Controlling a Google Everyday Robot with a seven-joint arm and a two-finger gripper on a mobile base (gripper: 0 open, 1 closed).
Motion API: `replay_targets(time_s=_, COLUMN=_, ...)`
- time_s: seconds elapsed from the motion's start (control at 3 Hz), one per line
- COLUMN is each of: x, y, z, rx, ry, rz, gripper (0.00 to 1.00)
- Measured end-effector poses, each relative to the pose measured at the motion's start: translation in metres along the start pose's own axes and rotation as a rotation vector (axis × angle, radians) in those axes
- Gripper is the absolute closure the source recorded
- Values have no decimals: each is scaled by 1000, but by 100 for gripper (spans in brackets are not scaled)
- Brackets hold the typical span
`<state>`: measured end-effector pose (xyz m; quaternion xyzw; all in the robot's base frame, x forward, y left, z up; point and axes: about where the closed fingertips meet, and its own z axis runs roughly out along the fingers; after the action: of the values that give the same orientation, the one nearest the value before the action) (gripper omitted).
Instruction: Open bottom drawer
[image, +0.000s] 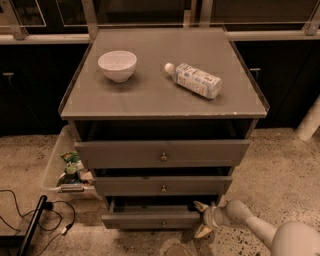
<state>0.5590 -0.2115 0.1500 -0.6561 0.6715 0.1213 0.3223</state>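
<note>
The grey cabinet has three drawer fronts, each with a small brass knob. The bottom drawer (150, 218) is the lowest and narrowest; it stands pulled out a little, with a dark gap above its front. Its knob (164, 224) shows near the lower edge. My gripper (202, 218) is at the drawer's right end, one finger above and one below the front's right corner. My arm (260, 231) comes in from the lower right.
A white bowl (117, 65) and a lying plastic bottle (194, 79) rest on the cabinet top (150, 100). A white bin (62, 165) with packets stands left of the cabinet. Black cables (30, 210) lie on the floor at lower left. The top drawer (162, 152) and the middle drawer (162, 185) also stand slightly out.
</note>
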Motion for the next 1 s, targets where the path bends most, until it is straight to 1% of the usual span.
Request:
replay_targets(time_s=0.33, x=5, y=19, z=-8, rx=-1, ry=-13, rz=12, gripper=38)
replay_targets(time_s=0.67, x=3, y=17, z=-11, rx=-1, ry=-13, rz=12, gripper=61)
replay_targets(time_s=1.0, x=2, y=45, z=-28, rx=-5, ry=-10, rz=3, gripper=84)
